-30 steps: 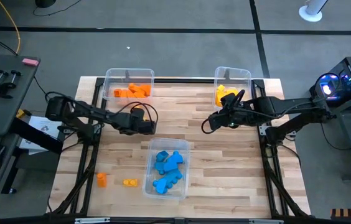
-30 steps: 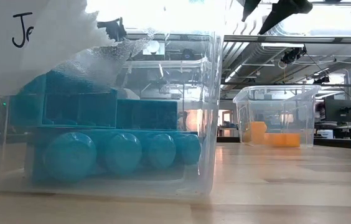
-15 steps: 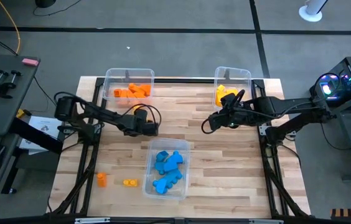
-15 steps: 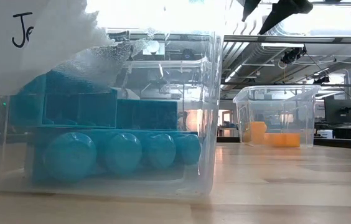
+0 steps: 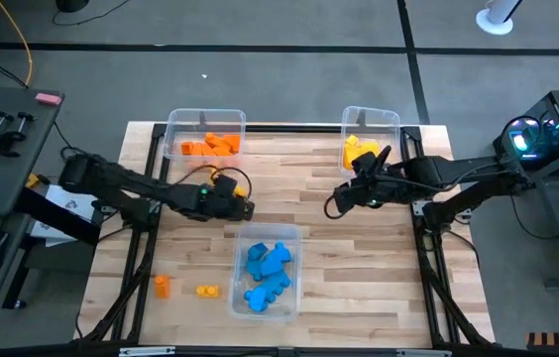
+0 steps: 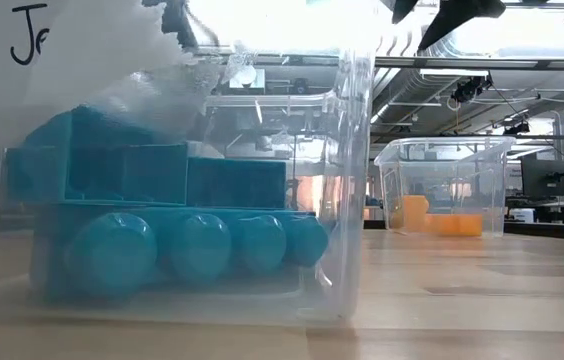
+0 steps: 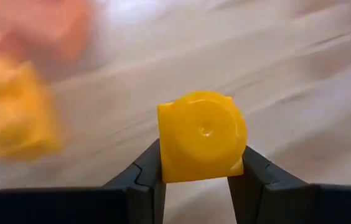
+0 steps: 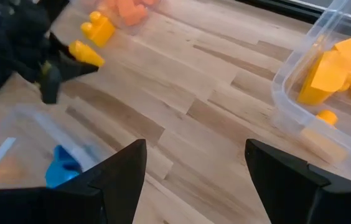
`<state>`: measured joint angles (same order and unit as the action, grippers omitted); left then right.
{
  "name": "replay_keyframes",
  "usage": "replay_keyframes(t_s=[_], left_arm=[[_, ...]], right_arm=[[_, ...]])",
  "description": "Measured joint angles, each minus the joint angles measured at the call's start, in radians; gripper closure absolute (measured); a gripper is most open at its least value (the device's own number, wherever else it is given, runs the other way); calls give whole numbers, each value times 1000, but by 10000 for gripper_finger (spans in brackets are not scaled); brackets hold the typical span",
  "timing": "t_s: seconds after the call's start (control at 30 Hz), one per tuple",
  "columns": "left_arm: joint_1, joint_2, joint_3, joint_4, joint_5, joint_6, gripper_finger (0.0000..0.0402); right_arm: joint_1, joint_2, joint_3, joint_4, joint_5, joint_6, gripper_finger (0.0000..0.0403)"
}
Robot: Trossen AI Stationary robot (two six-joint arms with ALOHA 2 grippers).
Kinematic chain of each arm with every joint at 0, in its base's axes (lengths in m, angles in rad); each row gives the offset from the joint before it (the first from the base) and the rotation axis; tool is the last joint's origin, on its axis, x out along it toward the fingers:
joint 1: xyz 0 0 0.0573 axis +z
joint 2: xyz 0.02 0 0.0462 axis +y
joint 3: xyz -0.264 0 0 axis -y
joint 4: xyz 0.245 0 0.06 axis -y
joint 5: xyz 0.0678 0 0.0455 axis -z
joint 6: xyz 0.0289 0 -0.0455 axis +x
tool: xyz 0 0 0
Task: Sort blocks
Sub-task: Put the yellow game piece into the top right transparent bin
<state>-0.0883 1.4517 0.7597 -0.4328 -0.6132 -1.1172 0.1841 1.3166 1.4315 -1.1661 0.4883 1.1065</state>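
Note:
My left gripper [image 5: 248, 208] hovers over mid-table, just beyond the blue bin [image 5: 238, 268], shut on a small yellow block [image 7: 200, 137], also seen in the right wrist view [image 8: 87, 53]. My right gripper [image 5: 342, 195] hangs open and empty above the table's right half, in front of the yellow bin [image 5: 394, 124]. Blue blocks [image 5: 265, 268] fill the blue bin, orange blocks [image 5: 210, 146] lie in the orange bin [image 5: 172, 139], and yellow blocks [image 5: 359, 151] lie in the yellow bin. Loose on the table rest an orange block [image 5: 162, 287] and a yellow block [image 5: 207, 291]. My left gripper pinches the yellow block by two opposite side faces [image 7: 163, 158] between its two fingers, with a round stud [image 7: 208, 127] facing the wrist camera. The fingers [image 8: 57, 68] come slanting down from the table's left. The block is lifted clear of the table.
Another yellow block [image 8: 98, 28] lies beside the orange blocks near the orange bin. The three clear bins stand at far left, far right and near centre. Bare wood [image 5: 299, 188] lies between the two grippers.
My left gripper has shut on the yellow block, risen and drifted a little toward the table's right. The blue bin has slid slightly toward the near edge.

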Motion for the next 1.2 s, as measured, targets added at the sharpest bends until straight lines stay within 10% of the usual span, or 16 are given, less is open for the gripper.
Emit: replay_keyframes(t_s=[0.37,0.9,1.2], left_arm=[[-34,-211,75,456,21,407,303],[220,510,845,508,392,811,302],[286,856,1282,521,436,857,213]], right_arm=[[116,-113,0,122,259,18,133],[133,-136,0,465,569,-160,133],[133,-135,0,529,591,-218,133]])
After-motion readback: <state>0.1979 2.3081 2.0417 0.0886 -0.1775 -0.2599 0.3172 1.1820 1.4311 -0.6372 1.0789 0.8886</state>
